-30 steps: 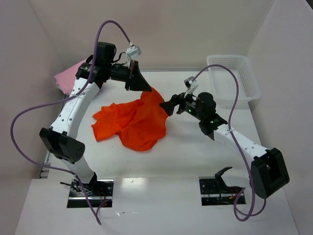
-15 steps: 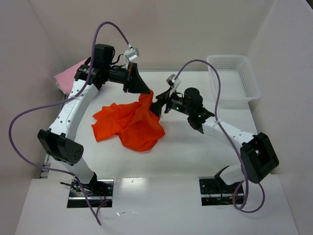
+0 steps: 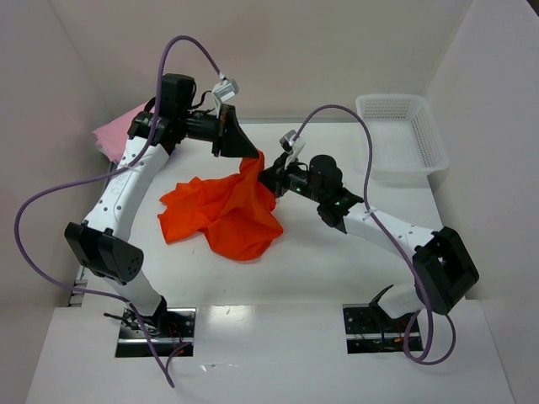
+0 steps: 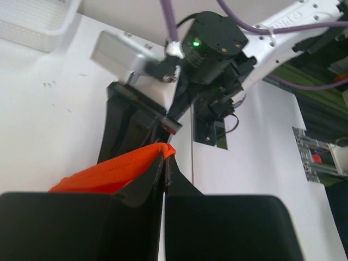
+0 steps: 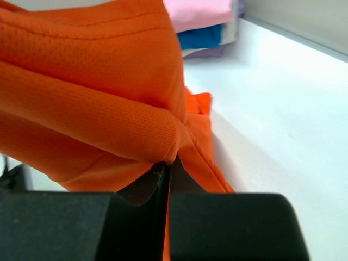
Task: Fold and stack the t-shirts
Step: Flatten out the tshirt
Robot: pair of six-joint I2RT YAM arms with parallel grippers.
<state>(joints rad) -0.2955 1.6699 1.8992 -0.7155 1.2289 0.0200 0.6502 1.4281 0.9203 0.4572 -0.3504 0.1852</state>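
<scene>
— What do your claws have hold of?
— My left claw [image 3: 251, 156] is clenched on a peak of the orange t-shirt [image 3: 221, 215], held up off the counter [image 3: 337, 269] toward its far edge. My right claw [image 3: 266, 178] is pinched tight on the same cloth, just beside the left.
— And the rest of the shirt?
— It hangs down into a crumpled heap left of the counter's middle. The pink t-shirt [image 3: 114, 130] lies at the far left corner, with the blue t-shirt [image 5: 201, 37] under it.
</scene>
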